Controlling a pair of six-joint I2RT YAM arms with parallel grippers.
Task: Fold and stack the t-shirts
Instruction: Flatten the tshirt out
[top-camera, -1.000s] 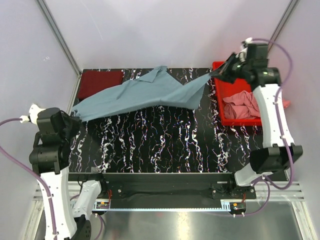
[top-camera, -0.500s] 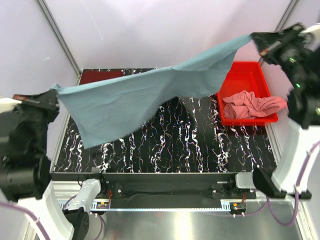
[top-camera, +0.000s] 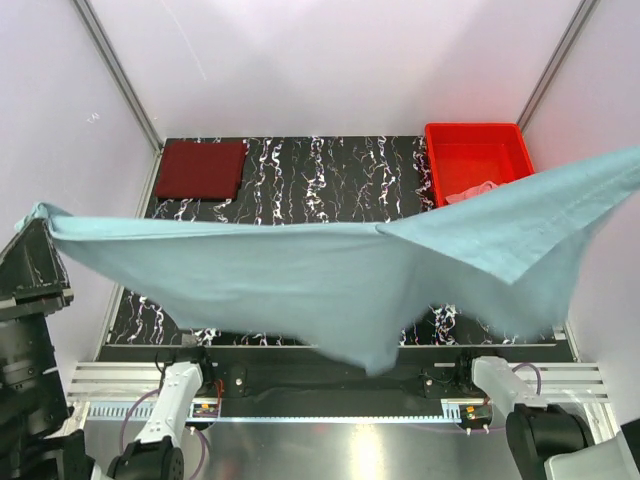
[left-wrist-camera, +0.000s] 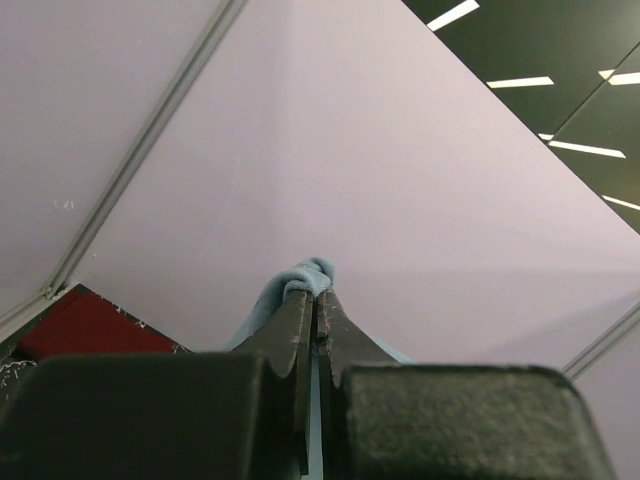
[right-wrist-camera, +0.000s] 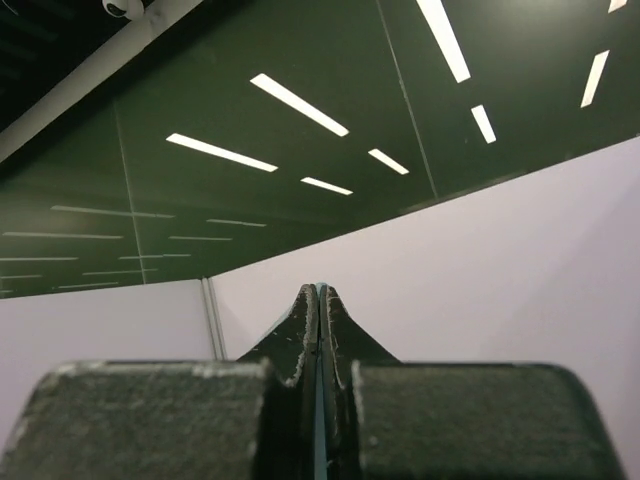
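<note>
The grey-blue t-shirt (top-camera: 330, 275) hangs spread wide, high above the table, and covers most of its front. My left gripper (top-camera: 38, 222) is shut on its left corner at the far left. In the left wrist view a bunch of blue cloth (left-wrist-camera: 306, 274) pokes out over the tips of the left gripper (left-wrist-camera: 318, 296). The right gripper (right-wrist-camera: 319, 291) is shut on a thin blue edge of the same shirt; it lies outside the top view. A folded maroon t-shirt (top-camera: 200, 168) lies at the back left. A bit of the pink t-shirt (top-camera: 468, 190) shows in the tray.
The red plastic tray (top-camera: 475, 150) stands at the back right of the black marbled table (top-camera: 320, 170). Pale walls with metal posts close in the back and sides. Both wrist cameras point upward at walls and ceiling lights.
Both arms have lifted and pulled toward the near side, carrying the grey-blue t-shirt up off the table. It now hangs stretched across the front, close to the camera.
</note>
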